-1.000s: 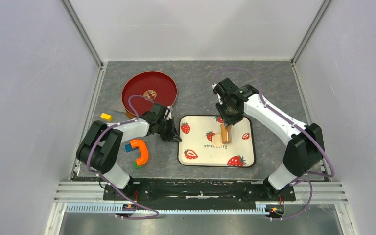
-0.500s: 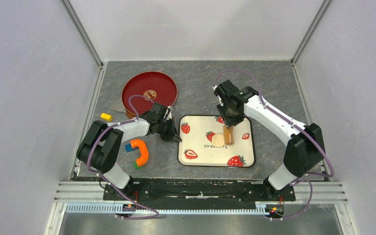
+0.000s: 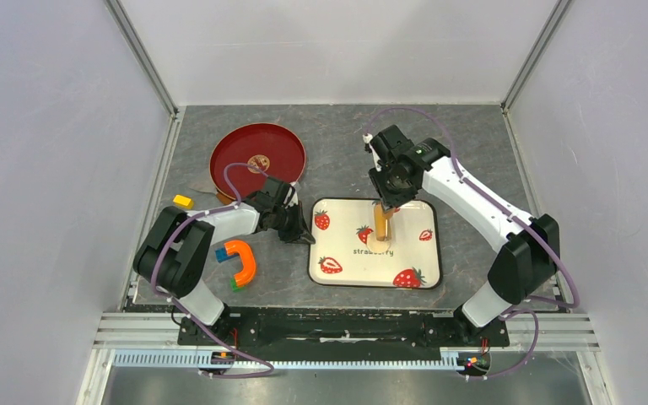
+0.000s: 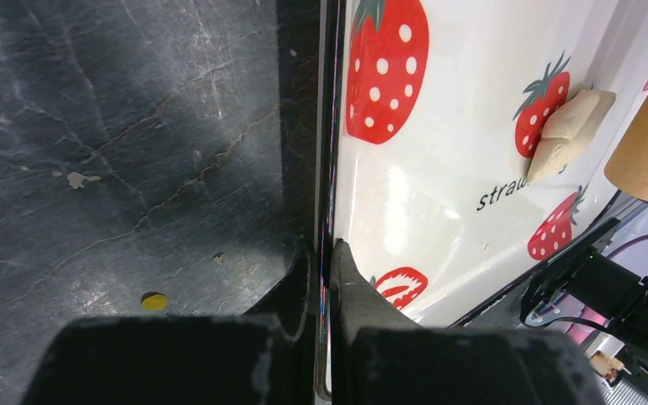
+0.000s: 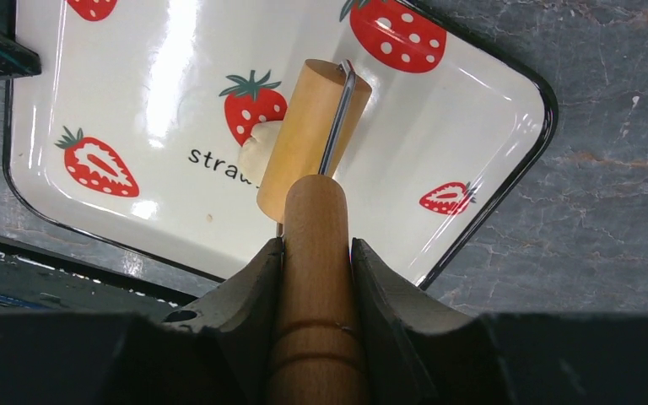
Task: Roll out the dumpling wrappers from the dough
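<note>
The wooden roller (image 3: 383, 221) is held just above the middle of the strawberry tray (image 3: 337, 253), and the right gripper (image 5: 316, 251) is closed on its handle, so that spot is blocked. The left gripper (image 3: 301, 233) pinches the tray's left rim and blocks that side. The near half of the tray is open. The red plate (image 3: 257, 152) and an orange toy (image 3: 240, 261) crowd the left side of the table (image 3: 472, 143); its far right is open.

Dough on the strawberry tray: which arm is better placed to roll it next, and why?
Right, probably. The right gripper is shut on the wooden roller, its barrel at the dough. The left gripper pinches the edge of the strawberry tray, seemingly steadying it.
</note>
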{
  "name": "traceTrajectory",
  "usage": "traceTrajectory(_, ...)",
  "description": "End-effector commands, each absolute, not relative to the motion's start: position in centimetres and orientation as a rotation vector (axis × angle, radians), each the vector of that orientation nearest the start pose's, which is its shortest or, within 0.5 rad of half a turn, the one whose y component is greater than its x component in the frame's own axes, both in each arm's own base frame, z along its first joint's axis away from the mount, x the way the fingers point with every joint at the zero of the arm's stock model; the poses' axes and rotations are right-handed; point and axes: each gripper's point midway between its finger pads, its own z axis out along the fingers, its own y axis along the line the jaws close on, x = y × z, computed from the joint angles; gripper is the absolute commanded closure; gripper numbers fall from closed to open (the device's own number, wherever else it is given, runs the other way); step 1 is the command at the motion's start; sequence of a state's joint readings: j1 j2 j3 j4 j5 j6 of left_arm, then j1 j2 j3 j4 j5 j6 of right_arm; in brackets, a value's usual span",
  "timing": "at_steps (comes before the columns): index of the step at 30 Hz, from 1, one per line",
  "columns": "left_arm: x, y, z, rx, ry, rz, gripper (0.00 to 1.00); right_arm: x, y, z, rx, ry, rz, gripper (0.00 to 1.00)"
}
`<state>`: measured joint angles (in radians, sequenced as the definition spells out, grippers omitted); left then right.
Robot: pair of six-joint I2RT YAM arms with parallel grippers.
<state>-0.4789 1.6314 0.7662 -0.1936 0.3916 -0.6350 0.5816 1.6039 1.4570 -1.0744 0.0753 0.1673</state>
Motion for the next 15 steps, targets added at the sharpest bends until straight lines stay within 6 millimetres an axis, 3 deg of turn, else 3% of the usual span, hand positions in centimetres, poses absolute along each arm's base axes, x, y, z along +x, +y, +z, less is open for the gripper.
traceTrajectory(1, 21.7, -18.6, -3.5, -0.074, 2.954, -0.516, 0.98, 27.9, 18.3, 15.3, -0.567, 2.734, 0.113, 1.00)
traceTrajectory(15, 21.6, -18.6, -3.7, -0.068, 2.963, -0.512, 0.98, 25.8, 16.0, 10.3, -0.602, 2.855, -0.020, 1.00)
